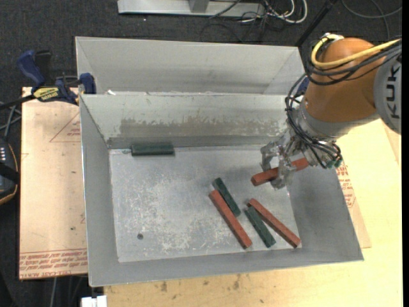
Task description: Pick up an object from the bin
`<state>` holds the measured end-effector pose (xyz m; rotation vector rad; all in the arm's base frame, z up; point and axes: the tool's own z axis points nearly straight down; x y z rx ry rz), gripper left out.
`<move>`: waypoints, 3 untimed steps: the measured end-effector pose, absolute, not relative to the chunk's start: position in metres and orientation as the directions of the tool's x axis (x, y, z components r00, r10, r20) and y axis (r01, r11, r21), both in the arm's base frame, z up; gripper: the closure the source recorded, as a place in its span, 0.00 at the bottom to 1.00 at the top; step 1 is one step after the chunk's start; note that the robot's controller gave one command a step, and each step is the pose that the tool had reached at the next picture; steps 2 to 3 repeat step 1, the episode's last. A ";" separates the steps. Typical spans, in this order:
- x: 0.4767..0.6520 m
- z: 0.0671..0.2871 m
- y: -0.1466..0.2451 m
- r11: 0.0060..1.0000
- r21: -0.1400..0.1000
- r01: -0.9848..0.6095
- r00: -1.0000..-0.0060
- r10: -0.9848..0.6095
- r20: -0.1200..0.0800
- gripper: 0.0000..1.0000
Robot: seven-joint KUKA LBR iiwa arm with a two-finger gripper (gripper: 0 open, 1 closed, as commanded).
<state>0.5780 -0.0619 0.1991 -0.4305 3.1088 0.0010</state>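
My gripper (278, 171) hangs over the right part of the bin, above its floor, shut on a short red bar (263, 178) that sticks out to the left and right of the fingers. Just below it on the floor lie several bars: a dark green bar (226, 196), a long red bar (229, 219), a second dark green bar (260, 227) and another red bar (273, 222).
A lone dark green bar (152, 149) lies at the foot of the bin's back wall on the left. The arm with its orange cover and cables comes in over the bin's right rim.
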 end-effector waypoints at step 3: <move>0.582 0.225 -0.064 0.936 0.003 -0.352 -0.936 -0.352 0.002 1.00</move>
